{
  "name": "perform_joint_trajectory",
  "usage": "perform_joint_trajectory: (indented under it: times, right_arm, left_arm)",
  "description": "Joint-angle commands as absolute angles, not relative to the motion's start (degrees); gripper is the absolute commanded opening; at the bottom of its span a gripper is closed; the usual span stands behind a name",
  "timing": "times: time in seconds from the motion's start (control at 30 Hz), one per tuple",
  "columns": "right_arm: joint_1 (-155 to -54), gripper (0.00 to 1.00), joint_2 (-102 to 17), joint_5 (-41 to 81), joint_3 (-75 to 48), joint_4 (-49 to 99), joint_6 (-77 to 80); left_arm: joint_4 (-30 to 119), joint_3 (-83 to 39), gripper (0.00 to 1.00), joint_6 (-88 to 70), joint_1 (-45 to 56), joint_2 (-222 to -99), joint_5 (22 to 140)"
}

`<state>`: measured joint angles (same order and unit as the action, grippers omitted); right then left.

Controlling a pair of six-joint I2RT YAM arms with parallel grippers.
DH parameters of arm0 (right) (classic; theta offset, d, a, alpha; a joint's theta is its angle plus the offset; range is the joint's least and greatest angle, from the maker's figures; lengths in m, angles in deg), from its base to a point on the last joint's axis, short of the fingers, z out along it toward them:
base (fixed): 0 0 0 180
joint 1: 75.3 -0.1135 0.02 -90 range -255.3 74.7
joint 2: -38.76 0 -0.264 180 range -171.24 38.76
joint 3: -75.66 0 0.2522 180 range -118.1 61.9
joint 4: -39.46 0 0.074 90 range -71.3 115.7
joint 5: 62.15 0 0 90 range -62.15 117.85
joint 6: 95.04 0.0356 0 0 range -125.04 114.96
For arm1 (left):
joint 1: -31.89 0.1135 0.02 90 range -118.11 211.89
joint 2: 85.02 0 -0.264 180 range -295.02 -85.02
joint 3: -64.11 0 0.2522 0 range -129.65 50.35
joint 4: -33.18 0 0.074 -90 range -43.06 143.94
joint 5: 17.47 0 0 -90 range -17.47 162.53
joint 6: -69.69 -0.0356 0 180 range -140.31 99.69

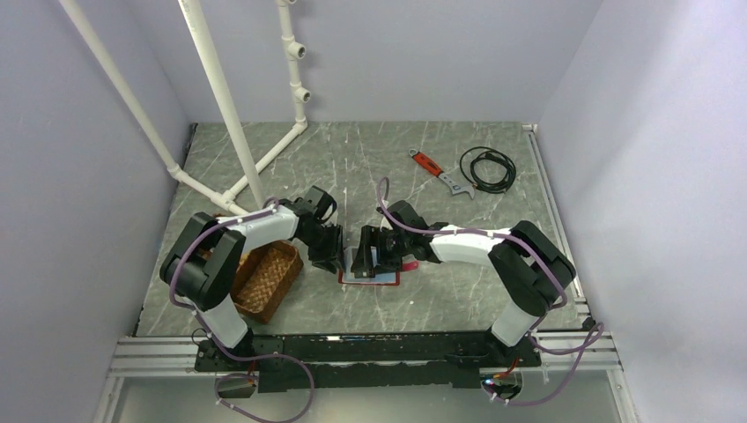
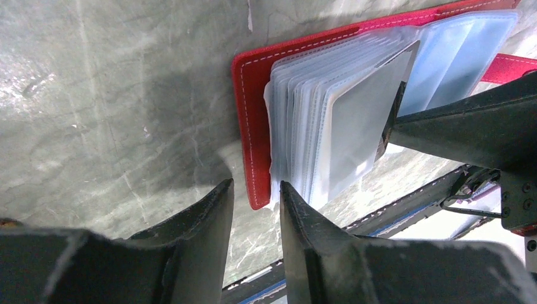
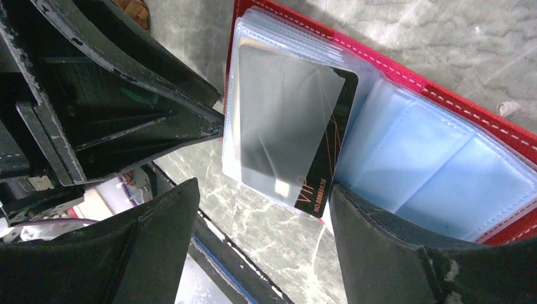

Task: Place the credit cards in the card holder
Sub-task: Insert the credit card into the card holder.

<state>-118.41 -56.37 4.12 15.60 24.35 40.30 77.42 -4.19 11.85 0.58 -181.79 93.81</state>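
Note:
The red card holder (image 1: 388,282) lies open on the table between both grippers, its clear sleeves fanned up. A black credit card (image 3: 329,158) marked VIP sits in the front sleeve, with one edge poking out. My right gripper (image 3: 263,190) stands wide open just below that card, and its right finger rests against the pale blue sleeves. My left gripper (image 2: 256,190) is open a little. The corner of the holder's red cover (image 2: 253,82) lies between its tips and is not pinched. One finger of the right gripper (image 2: 468,133) touches the front sleeve's edge.
A brown wicker tray (image 1: 264,278) sits left of the holder under the left arm. A red-handled wrench (image 1: 436,169) and a coiled black cable (image 1: 487,167) lie at the back right. White pipes (image 1: 238,132) slant up at the back left. Walls enclose three sides.

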Motion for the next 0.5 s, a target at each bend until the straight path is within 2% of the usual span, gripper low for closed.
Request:
perform_joint_trajectory:
  times: [0.0, 0.3, 0.47]
  right_arm:
    - [-118.83, 0.76, -55.09, 4.62, 15.73, 18.87, 38.20]
    - [-120.67, 0.61, -56.64, 0.33, 12.86, 22.04, 41.35]
    - [-121.85, 0.59, -56.24, -0.27, 11.95, 22.72, 42.72]
  left_arm:
    - [76.96, -3.53, 0.37, 11.52, 0.09, -180.57, 94.79]
    - [73.86, -3.41, 0.34, 14.53, -2.65, -182.09, 96.47]
    - [74.76, -3.39, 0.34, 14.24, -2.74, -181.55, 95.32]
